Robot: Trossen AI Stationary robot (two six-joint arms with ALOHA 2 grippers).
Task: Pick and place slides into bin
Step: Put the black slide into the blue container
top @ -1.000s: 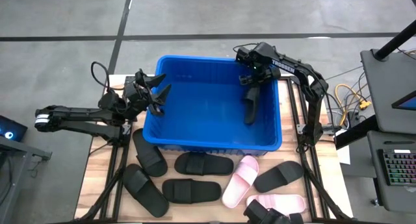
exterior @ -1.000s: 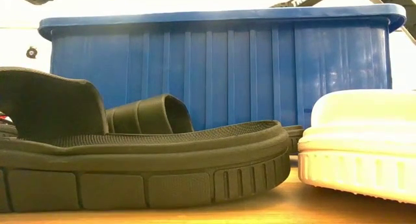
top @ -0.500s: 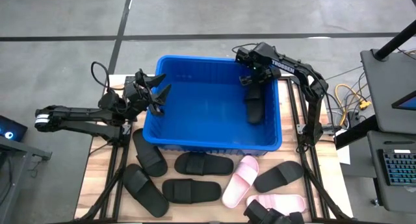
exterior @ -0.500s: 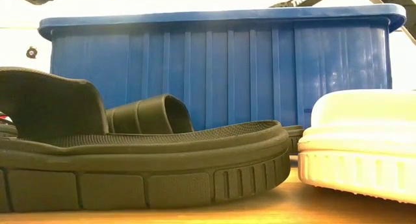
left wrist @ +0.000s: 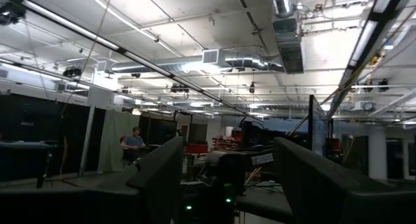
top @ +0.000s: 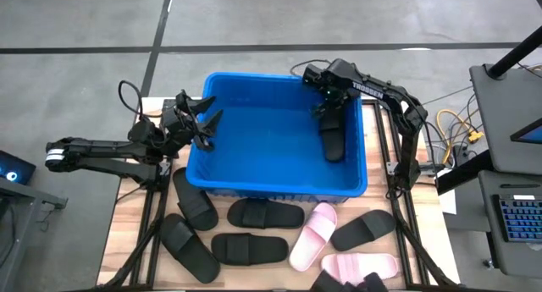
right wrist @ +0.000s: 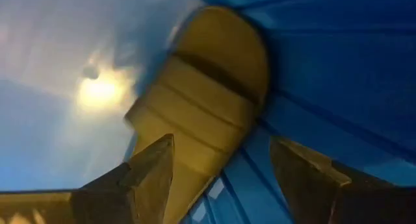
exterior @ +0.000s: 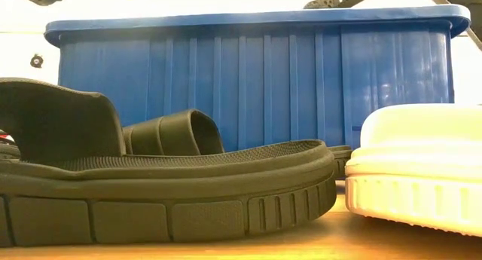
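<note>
- Black slide in the bin (top: pixel 331 140) lies on the floor of the blue bin (top: pixel 254 189), against its right wall, lengthwise; the high view shows it apart from the right tool (top: pixel 326 96), which hangs just above its far end.
- Right wrist view gives what the overhead cannot: the right tool's two fingers (right wrist: pixel 153 165) stand spread with nothing between them, the slide's strap and sole directly ahead on the bin floor.
- Seven more slides rest on the wooden worktop (top: pixel 127 250) in front of the bin: five black ones (top: pixel 195 199) and two pink ones (top: pixel 312 234), seen whole only from above.
- Low view shows only a black sole (exterior: pixel 166 192) up close, a pale pink one (exterior: pixel 414 177) beside it, and the bin's ribbed wall behind.
- Left tool (top: pixel 203 123) hovers at the bin's left rim, fingers spread and empty; its wrist view looks out into the room, where a person (left wrist: pixel 133 143) sits far off.
</note>
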